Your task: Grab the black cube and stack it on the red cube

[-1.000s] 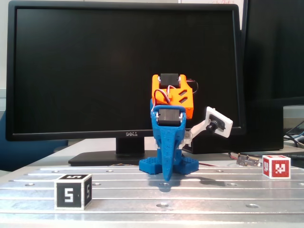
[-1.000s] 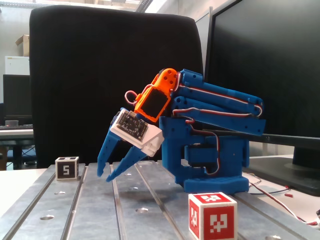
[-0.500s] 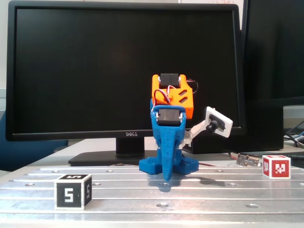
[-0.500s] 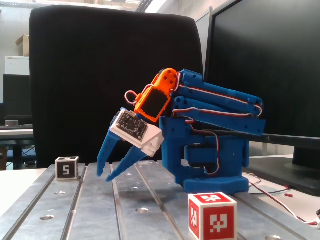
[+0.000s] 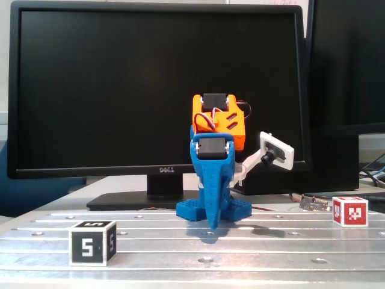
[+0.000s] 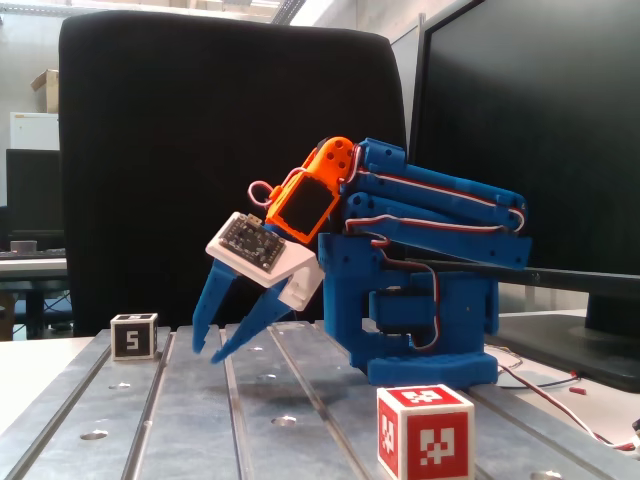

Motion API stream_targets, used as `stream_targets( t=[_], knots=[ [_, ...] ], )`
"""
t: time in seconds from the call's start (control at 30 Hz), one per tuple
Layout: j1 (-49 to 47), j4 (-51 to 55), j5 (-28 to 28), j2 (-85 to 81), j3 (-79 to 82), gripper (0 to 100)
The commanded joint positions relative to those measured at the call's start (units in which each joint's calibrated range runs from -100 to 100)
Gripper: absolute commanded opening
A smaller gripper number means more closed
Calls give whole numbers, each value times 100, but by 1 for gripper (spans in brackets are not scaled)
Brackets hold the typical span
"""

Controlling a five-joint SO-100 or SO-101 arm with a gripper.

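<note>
The black cube (image 5: pixel 92 242) with white 5s sits on the metal table at the front left of one fixed view; in the side fixed view the black cube (image 6: pixel 133 336) lies far left, beyond the fingertips. The red cube (image 5: pixel 350 211) with its white marker panel rests at the right edge, and the red cube (image 6: pixel 424 432) is closest to the other camera. My blue gripper (image 6: pixel 208 352) points down just above the table, fingers a little apart, holding nothing. Seen edge-on, the gripper (image 5: pixel 210 226) hangs in front of the arm's base, between the two cubes.
A large Dell monitor (image 5: pixel 156 90) stands behind the arm's blue base (image 6: pixel 425 330). The table (image 5: pixel 258 253) is slotted metal with bolt holes. A small circuit board and wires (image 5: pixel 314 203) lie beside the red cube. A black chair back (image 6: pixel 200 150) stands behind the table.
The wrist has tilted up slightly, lifting the white camera board. The fingertips and both cubes stay where they were.
</note>
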Motion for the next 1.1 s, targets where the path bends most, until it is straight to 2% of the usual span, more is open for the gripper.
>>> stream_targets(
  t=[0.0,0.2,0.33,0.57,0.7,1.07],
  knots=[
    [-17,-240,-30,-26,18,0],
    [-54,-222,-9,-18,-226,1],
    [-24,-111,264,-9,-443,1],
    [-24,-145,275,225,-678,1],
    [-9,-257,338,1068,-1312,1],
    [219,-428,417,4686,-3971,1]
  ],
)
